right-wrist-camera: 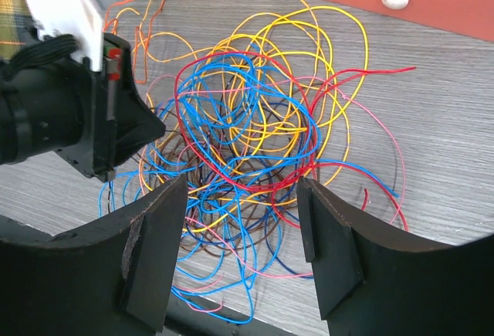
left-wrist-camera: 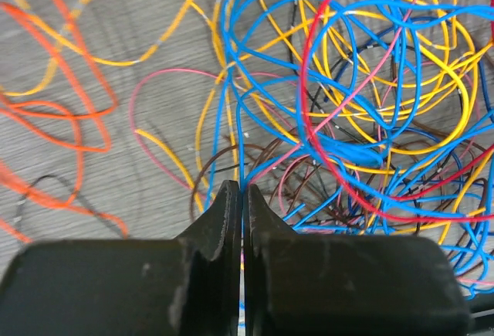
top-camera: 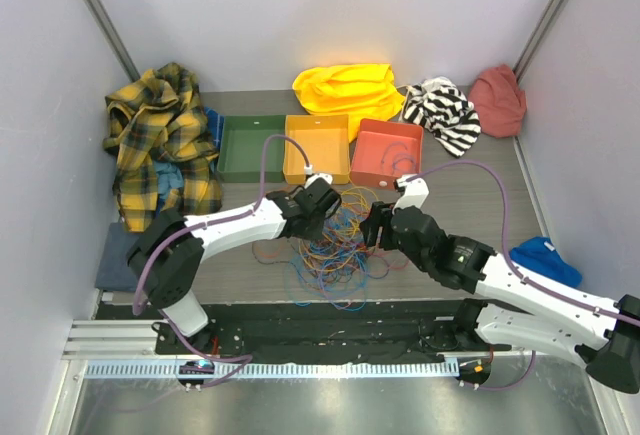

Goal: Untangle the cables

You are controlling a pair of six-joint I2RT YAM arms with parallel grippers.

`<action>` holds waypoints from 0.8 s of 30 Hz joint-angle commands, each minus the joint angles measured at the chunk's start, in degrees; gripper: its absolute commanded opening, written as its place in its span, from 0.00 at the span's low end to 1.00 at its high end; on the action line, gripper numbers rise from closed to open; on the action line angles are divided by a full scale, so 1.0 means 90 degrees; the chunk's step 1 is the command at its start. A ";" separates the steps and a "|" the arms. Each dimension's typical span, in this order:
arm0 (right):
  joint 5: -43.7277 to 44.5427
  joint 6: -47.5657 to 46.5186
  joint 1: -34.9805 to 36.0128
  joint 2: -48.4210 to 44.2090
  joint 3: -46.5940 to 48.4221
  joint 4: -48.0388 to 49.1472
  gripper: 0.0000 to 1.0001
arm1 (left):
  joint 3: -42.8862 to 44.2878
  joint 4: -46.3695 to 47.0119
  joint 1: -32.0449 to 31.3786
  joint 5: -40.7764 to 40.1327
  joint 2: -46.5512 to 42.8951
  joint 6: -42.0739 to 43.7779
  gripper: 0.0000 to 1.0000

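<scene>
The cables (top-camera: 330,250) lie in one tangled heap of thin blue, yellow, red, orange, pink and brown wires on the grey table between the two arms. My left gripper (top-camera: 335,207) is over the heap's left side. In the left wrist view it (left-wrist-camera: 244,193) is shut, with a blue cable (left-wrist-camera: 245,143) running into the slit between the jaws. My right gripper (top-camera: 372,227) is open and empty over the heap's right side. In the right wrist view it (right-wrist-camera: 243,228) frames the cables (right-wrist-camera: 247,135), with the left gripper (right-wrist-camera: 116,112) at the left.
A green bin (top-camera: 252,147), an orange bin (top-camera: 317,145) and a red bin (top-camera: 385,150) stand in a row just behind the heap. A plaid shirt (top-camera: 160,135), a yellow cloth (top-camera: 350,85), a striped cloth (top-camera: 442,110), a pink cloth (top-camera: 498,98) and a blue cloth (top-camera: 545,255) lie around.
</scene>
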 commanded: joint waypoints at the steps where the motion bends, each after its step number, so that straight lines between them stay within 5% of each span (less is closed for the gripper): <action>1: 0.0251 0.0131 0.0024 -0.0249 -0.0044 0.0002 0.66 | 0.0277 -0.0235 -0.0011 -0.0554 -0.0664 0.0042 0.00; 15: -0.0646 -0.0034 0.0043 -0.0035 -0.0064 0.0733 0.68 | 0.0550 -0.1621 -0.0002 -0.1765 -0.3983 -0.0153 0.01; 24: -0.1340 -0.0249 0.0248 0.0384 0.0414 0.1846 0.73 | 0.0551 -0.1769 -0.0002 -0.1785 -0.4161 -0.0095 0.01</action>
